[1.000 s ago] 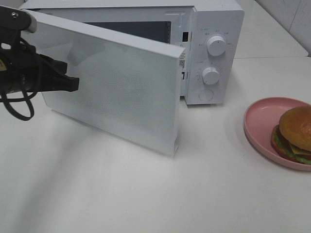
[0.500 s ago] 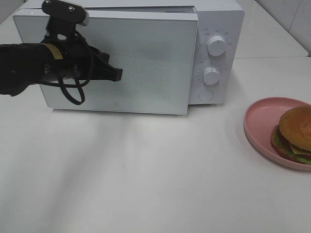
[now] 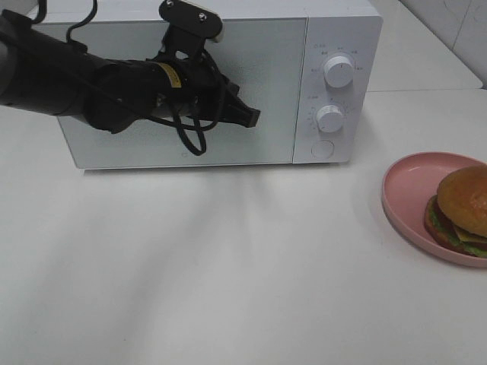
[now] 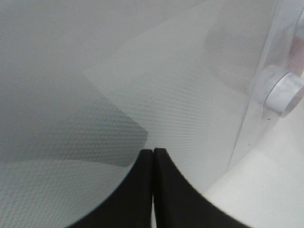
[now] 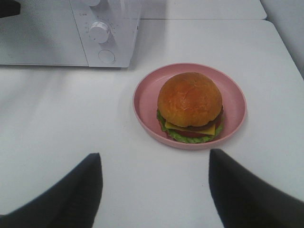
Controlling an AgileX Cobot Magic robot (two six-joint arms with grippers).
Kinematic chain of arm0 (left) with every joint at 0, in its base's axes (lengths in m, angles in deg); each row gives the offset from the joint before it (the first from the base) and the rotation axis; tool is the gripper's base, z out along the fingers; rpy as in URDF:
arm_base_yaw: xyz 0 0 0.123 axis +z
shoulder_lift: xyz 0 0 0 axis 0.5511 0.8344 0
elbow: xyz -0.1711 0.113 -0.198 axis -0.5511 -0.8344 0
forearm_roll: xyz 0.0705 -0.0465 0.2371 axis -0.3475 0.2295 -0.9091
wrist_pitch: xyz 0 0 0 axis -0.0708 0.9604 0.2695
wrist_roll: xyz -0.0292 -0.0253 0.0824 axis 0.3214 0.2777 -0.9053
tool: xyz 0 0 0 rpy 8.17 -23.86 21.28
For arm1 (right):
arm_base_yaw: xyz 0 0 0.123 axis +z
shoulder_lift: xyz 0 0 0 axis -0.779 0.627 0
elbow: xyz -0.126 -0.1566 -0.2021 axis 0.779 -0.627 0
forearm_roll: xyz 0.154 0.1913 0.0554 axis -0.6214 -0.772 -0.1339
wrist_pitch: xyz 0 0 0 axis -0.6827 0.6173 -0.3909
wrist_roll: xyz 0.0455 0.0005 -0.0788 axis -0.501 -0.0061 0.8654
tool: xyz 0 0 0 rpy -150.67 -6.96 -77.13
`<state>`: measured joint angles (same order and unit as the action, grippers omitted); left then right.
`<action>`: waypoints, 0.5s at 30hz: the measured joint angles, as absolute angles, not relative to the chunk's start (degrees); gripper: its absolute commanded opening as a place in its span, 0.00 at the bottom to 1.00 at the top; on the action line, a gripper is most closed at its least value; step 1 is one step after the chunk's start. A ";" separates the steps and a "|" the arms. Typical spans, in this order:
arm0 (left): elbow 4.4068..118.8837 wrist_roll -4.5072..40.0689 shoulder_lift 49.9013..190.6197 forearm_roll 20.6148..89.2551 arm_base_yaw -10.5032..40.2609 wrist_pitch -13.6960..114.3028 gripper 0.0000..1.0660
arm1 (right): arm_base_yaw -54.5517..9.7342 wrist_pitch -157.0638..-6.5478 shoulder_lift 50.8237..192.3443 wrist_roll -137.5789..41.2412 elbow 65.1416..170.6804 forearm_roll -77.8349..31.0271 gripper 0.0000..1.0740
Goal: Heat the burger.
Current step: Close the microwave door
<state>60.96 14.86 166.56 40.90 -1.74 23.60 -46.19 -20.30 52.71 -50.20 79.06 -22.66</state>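
The burger (image 3: 462, 209) (image 5: 190, 102), with its golden bun, lettuce, cheese and tomato, lies on a pink plate (image 3: 403, 186) (image 5: 142, 97) at the table's right edge. The white microwave (image 3: 342, 30) (image 5: 42, 42) stands at the back with its door flat against the body. My left gripper (image 3: 251, 118) (image 4: 153, 156) is shut, its tips together and pressed to the door's front near the right side. My right gripper (image 5: 154, 159) is open just short of the plate, holding nothing; it is outside the exterior high view.
Two knobs (image 3: 338, 70) (image 3: 330, 119) and a round button (image 3: 323, 148) sit on the microwave's right panel. The left arm's black body and cables (image 3: 91, 84) stretch across the door front. The white table (image 3: 228, 274) runs forward from the microwave.
The microwave door has swung from partly open to shut, with my left gripper moving right and back along with it. The burger, plate and right gripper have stayed put.
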 measured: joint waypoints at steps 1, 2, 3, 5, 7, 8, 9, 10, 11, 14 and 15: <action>62.73 14.86 167.76 40.32 -2.54 23.95 0.00 | -46.19 -20.30 52.71 -50.20 79.06 -22.66 0.57; 63.54 14.86 168.22 40.32 -2.94 24.12 0.00 | -46.19 -20.30 52.71 -50.20 79.06 -22.66 0.57; 63.54 14.86 168.22 40.32 -2.94 24.12 0.00 | -46.19 -20.30 52.71 -50.20 79.06 -22.66 0.57; 64.62 14.86 168.79 40.32 -3.63 24.58 0.00 | -46.19 -20.30 52.71 -50.20 79.06 -22.66 0.57; 65.83 14.86 169.02 40.78 -4.32 26.07 0.00 | -46.19 -20.30 52.71 -50.20 79.06 -22.66 0.57; 65.83 14.86 169.02 40.78 -4.32 26.07 0.00 | -46.19 -20.30 52.71 -50.20 79.06 -22.66 0.57; 66.34 14.86 169.08 41.07 -4.54 26.81 0.00 | -46.19 -20.30 52.71 -50.20 79.06 -22.66 0.57; 66.69 14.86 169.08 41.64 -4.77 28.02 0.00 | -46.19 -20.30 52.71 -50.20 79.06 -22.66 0.57; 66.69 14.86 169.08 41.64 -4.77 28.02 0.00 | -46.19 -20.30 52.71 -50.20 79.06 -22.66 0.57; 67.20 14.86 168.85 42.33 -5.00 31.34 0.00 | -46.19 -20.30 52.71 -50.20 79.06 -22.66 0.57; 67.37 14.86 168.50 42.73 -5.00 34.32 0.00 | -46.19 -20.30 52.71 -50.20 79.06 -22.66 0.57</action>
<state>67.37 14.86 168.50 42.73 -5.00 34.32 -46.19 -20.30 52.71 -50.20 79.06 -22.66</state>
